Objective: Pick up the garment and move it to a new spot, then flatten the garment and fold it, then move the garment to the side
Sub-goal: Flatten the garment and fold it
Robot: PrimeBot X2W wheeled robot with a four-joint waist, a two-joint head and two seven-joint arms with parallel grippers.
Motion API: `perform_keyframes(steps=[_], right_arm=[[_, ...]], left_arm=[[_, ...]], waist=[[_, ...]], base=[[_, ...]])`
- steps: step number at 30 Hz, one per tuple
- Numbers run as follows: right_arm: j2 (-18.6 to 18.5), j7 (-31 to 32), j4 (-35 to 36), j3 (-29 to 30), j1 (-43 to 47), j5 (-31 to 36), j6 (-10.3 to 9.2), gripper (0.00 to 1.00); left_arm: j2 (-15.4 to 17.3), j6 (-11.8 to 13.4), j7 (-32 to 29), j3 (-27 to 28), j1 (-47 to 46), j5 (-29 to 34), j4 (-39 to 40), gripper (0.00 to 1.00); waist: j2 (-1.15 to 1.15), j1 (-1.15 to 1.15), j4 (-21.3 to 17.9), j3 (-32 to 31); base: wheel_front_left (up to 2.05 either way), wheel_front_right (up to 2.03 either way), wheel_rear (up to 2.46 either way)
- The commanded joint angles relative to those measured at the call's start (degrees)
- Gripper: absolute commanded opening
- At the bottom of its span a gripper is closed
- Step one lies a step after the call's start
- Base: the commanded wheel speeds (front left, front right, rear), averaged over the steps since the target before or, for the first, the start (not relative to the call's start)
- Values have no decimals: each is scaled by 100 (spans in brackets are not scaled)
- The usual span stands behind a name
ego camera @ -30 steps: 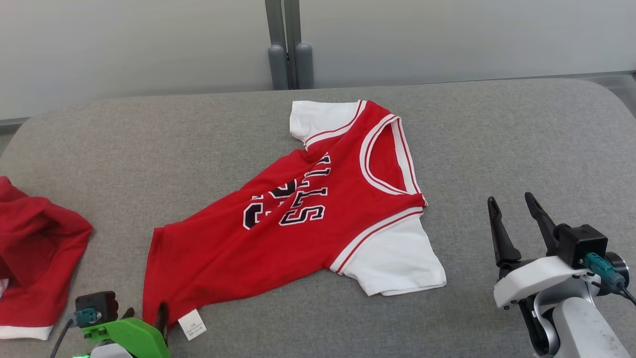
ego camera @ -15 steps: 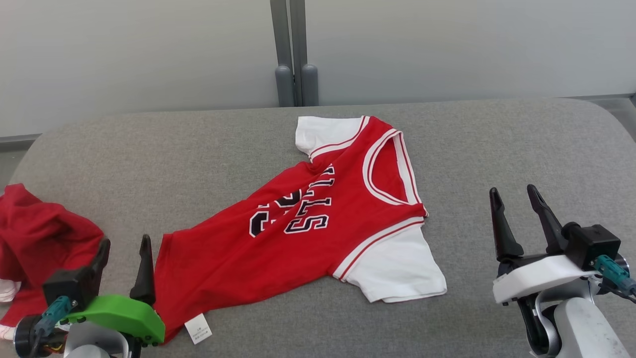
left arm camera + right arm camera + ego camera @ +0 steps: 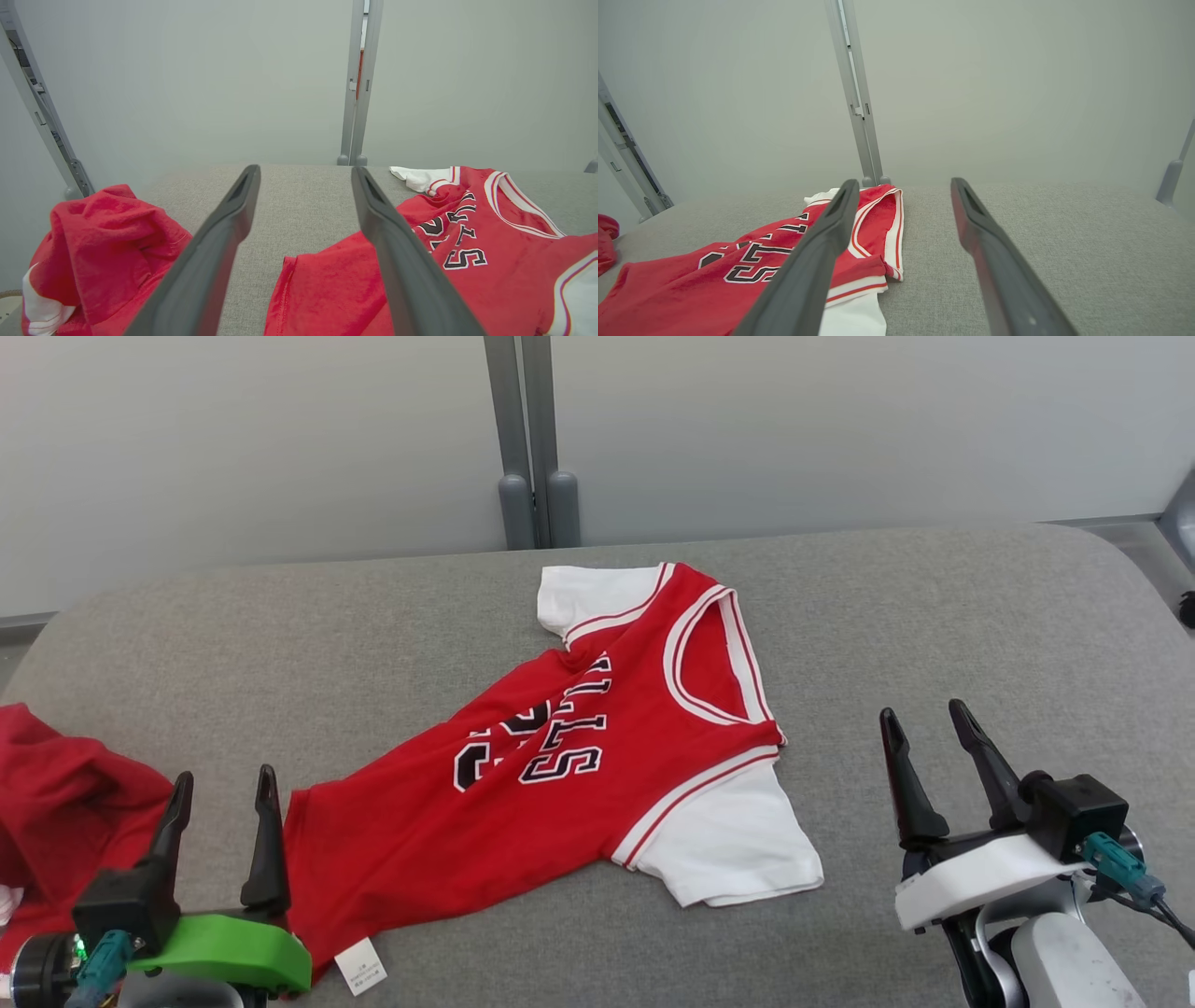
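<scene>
**Diagonally across the table, a red jersey lies between two empty grippers**

The garment point(image 3: 560, 775), a red jersey with white short sleeves, lies front up on the grey padded table point(image 3: 934, 616). Its neckline points to the far right and its hem to the near left. White-and-red banding trims the rounded collar and both armholes. Black letters and numerals outlined in white run across the chest, partly swallowed by a crease where the cloth bunches at mid-body. The far sleeve point(image 3: 588, 597) lies near the table's back edge, below a grey post point(image 3: 527, 476) in the pale wall. The near sleeve point(image 3: 728, 840) spreads flat toward the robot. A white care label point(image 3: 361, 966) pokes out from the hem's nearest corner.

The left gripper point(image 3: 226, 775), on a green wrist housing, stands at the lower left with its two dark fingers spread apart and nothing between them. The fingers point up the head view, over the strip of bare table that separates the jersey's hem from a second, crumpled red cloth point(image 3: 65, 803) at the left edge. Its inner finger sits just beside the hem; whether it touches the fabric cannot be told.

The right gripper point(image 3: 922, 711), on a white wrist housing, is at the lower right, its fingers likewise parted and empty. It sits over bare grey table, clear of the near sleeve. In the right wrist view its fingers aim toward the back wall, with the collar off to their left.
</scene>
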State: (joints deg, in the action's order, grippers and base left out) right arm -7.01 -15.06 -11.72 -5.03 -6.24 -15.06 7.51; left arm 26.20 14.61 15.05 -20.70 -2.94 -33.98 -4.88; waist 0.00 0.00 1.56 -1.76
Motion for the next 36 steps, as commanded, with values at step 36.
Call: perform_keyframes(steps=[36], right_arm=[[-79, 339, -1085, -241, -484, -270, -4, 100]], left_arm=[[-1156, -1214, -794, 1110, 142, 953, -1299, 100]], waist=[[0, 0, 129, 32]], base=[[0, 0, 0]])
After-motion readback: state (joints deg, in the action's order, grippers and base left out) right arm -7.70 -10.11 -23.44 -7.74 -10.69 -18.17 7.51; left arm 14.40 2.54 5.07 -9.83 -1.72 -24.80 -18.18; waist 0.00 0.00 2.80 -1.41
